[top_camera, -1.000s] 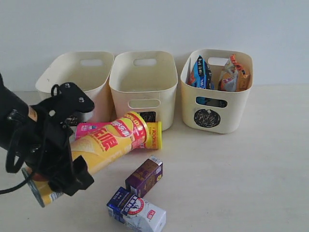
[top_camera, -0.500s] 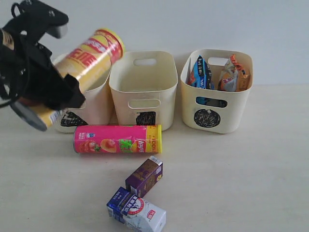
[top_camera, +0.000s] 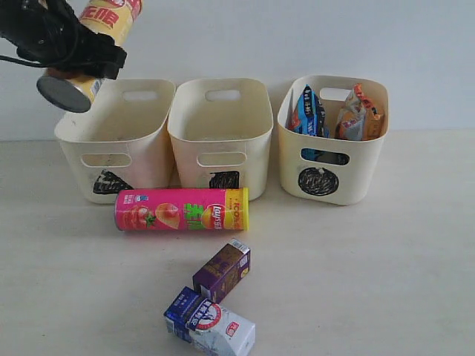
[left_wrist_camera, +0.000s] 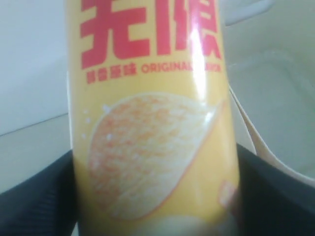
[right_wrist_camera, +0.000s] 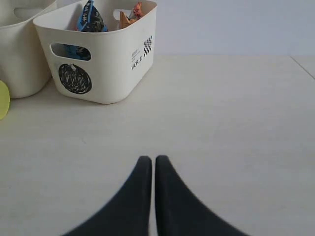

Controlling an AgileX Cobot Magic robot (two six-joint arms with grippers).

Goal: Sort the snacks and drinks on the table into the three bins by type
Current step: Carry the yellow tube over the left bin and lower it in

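Note:
My left gripper (top_camera: 78,46) is shut on the yellow chip tube (top_camera: 106,16), held tilted high above the left bin (top_camera: 152,126), the one marked with a triangle. In the left wrist view the tube (left_wrist_camera: 152,123) fills the space between the black fingers (left_wrist_camera: 34,196). The pink tube (top_camera: 182,210) lies on its side in front of the bins. Nearer the front lie the purple carton (top_camera: 221,271) and the blue-and-white carton (top_camera: 210,323). The right bin (top_camera: 334,159), circle-marked, holds the blue-black bag (top_camera: 308,111) and the orange bag (top_camera: 360,115). My right gripper (right_wrist_camera: 148,160) is shut and empty above bare table.
The middle bin (top_camera: 252,148), marked with a square, stands between the other two with nothing showing inside. A plain white wall runs behind the bins. The right wrist view shows the circle bin (right_wrist_camera: 113,59) off to one side and the pink tube's yellow end (right_wrist_camera: 3,100).
My left gripper has lifted the yellow tube off the pink one, up from the table to high over the left bin. The pink tube settled flat. The right gripper stayed still.

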